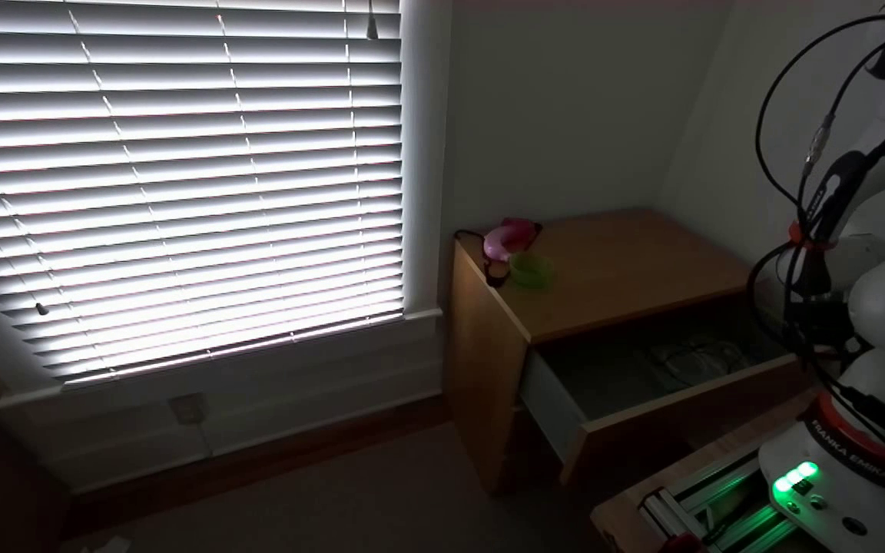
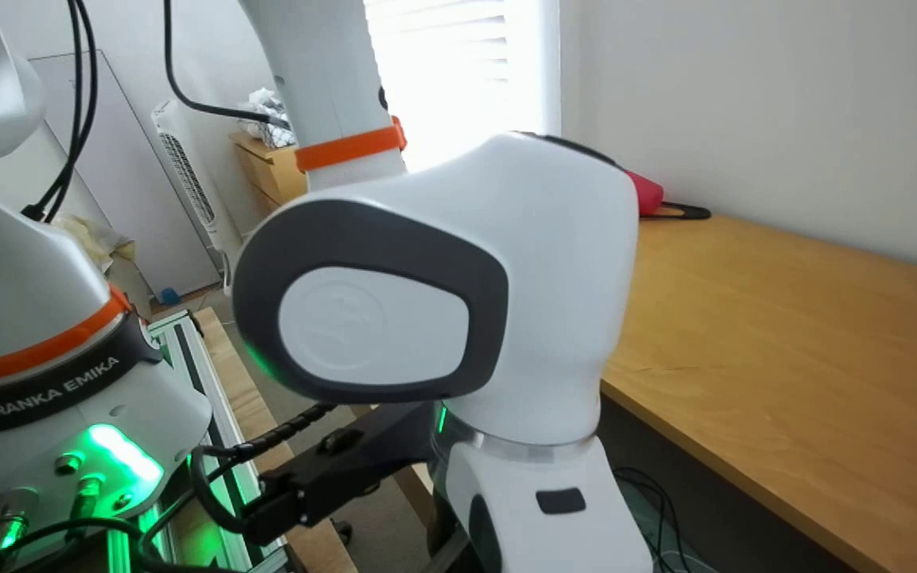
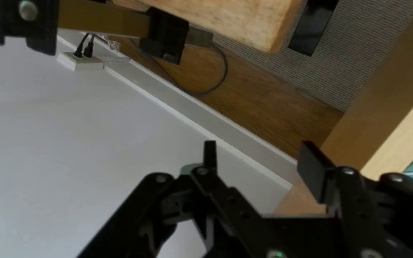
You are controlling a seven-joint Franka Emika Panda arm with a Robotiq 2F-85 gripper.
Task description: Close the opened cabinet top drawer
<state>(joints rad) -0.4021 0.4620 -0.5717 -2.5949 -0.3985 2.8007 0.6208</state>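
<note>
- The arm [image 2: 554, 302] is standing bent beside the cabinet [image 1: 627, 253]; in an exterior view, its lower end is pointing downward.
- The tool [image 3: 258, 157] is presenting a wide gap between its fingers [image 3: 210, 157] and is gripping nothing.
- The top drawer [image 1: 627, 442] is standing open; in the wrist view, its front [image 3: 378, 107] is lying just to the right of the tool.
- The front's edge is running diagonally past the tool's nearer finger; the views are not showing whether they are touching.
- Beyond the fingertips, a wooden floor [image 3: 274, 111] is extending toward a wooden board [image 3: 249, 21].
- To the left of the tool, a baseboard [image 3: 192, 110] and a wall [image 3: 84, 143] are bounding this floor.
</note>
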